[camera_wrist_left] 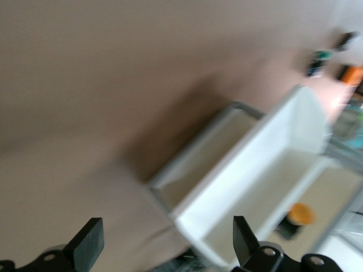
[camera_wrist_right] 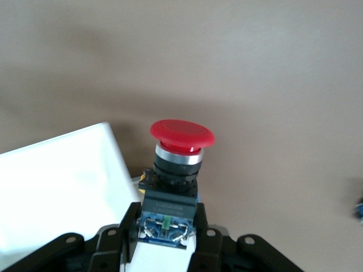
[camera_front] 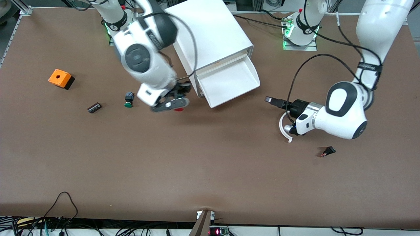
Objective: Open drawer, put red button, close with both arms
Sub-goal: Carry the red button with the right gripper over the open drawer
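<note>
Red button (camera_wrist_right: 181, 136), right gripper (camera_wrist_right: 169, 238) clamping it

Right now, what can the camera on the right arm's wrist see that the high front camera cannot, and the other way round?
Only the right wrist view shows the red button whole: round red cap, silver ring and black body clamped between the right pincer's fingers. Only the front view shows the rest of the table: the orange box, the green button, the white cabinet, and the left pincer, open, over bare table. Both show the pulled-out drawer beside the right pincer; the front view catches only a red sliver of the button under it.
</note>
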